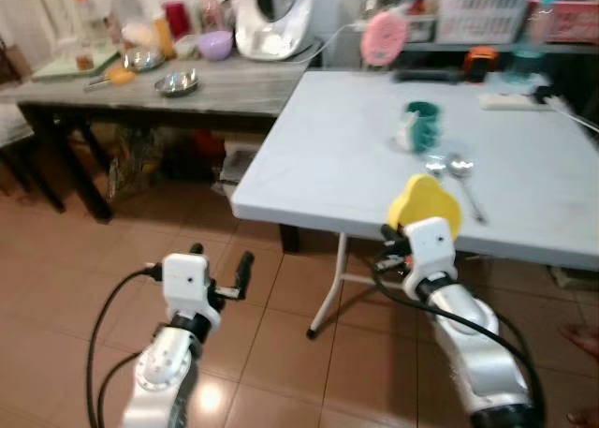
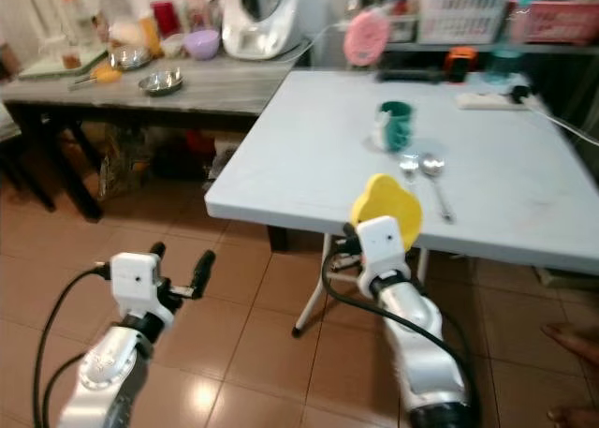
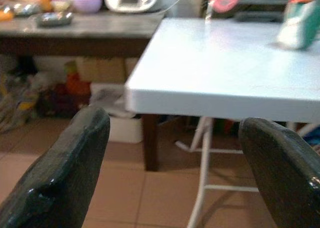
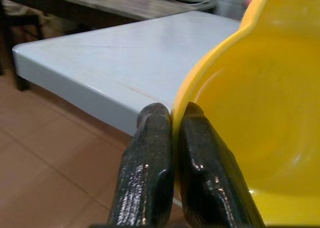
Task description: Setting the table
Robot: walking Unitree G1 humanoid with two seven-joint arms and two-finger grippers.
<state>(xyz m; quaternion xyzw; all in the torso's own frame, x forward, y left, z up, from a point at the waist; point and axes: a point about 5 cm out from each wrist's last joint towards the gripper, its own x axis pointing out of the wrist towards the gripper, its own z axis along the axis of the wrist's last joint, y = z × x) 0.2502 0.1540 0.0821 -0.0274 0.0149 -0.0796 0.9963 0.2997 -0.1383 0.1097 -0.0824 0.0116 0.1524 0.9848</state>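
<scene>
Yellow bowl in right claw near table edge, spoons beyond

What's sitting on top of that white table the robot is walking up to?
On the white table stand a green cup and two spoons, with a power strip at the far edge. The yellow bowl, pinched by the right gripper, hides part of the near edge.

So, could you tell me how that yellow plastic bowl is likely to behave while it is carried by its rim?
The yellow plastic bowl looks stiff and probably light. Pinched at one rim edge by the right pincer, it may pivot or slip, since its surface seems glossy.
</scene>
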